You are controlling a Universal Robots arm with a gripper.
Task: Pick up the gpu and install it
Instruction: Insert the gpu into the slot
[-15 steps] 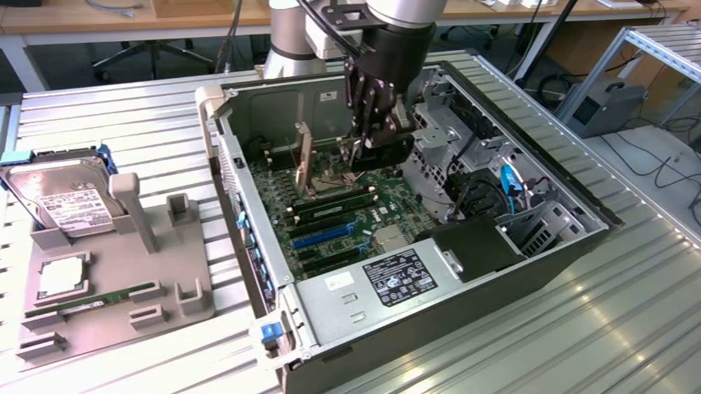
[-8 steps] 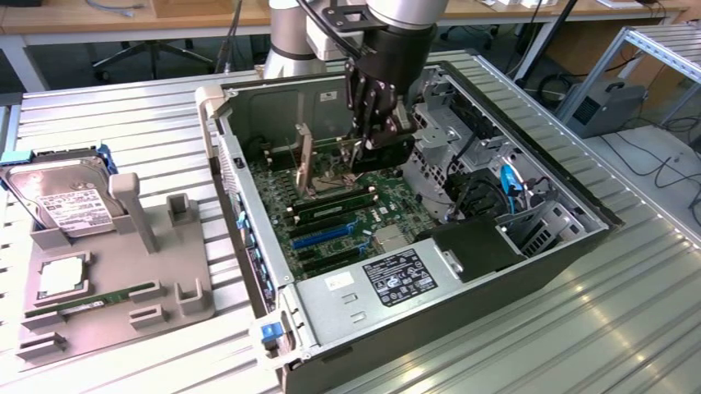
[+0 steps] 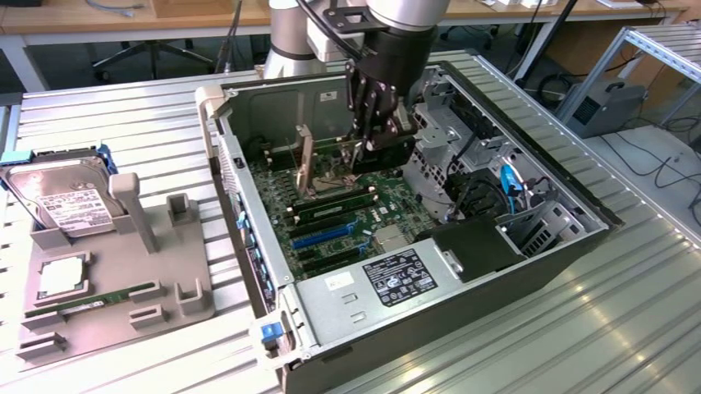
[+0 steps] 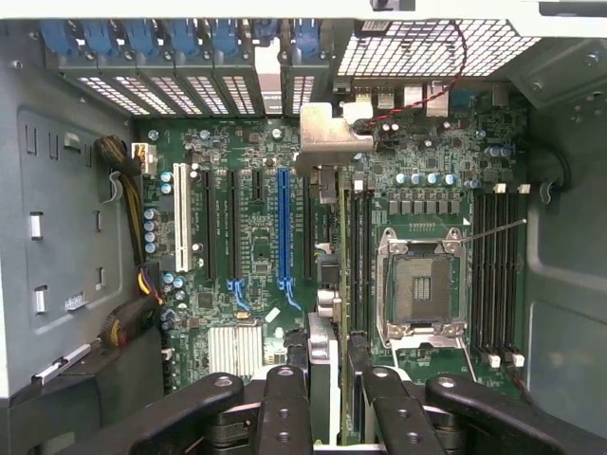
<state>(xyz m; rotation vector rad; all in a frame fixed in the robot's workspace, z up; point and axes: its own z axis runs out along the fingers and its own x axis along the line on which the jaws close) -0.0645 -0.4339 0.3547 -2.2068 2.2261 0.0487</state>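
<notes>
My black gripper (image 3: 373,135) is clenched on the gpu (image 4: 327,284), a thin dark flat card with a silvery metal end piece. I hold it upright inside the open grey computer case (image 3: 570,238), just above the green board (image 4: 247,237), beside the long blue slot (image 4: 283,232).

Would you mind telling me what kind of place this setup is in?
Probably a robotics lab or test workshop: an open computer case sits on a slatted aluminium bench, beside a grey parts fixture with a hard drive.
</notes>
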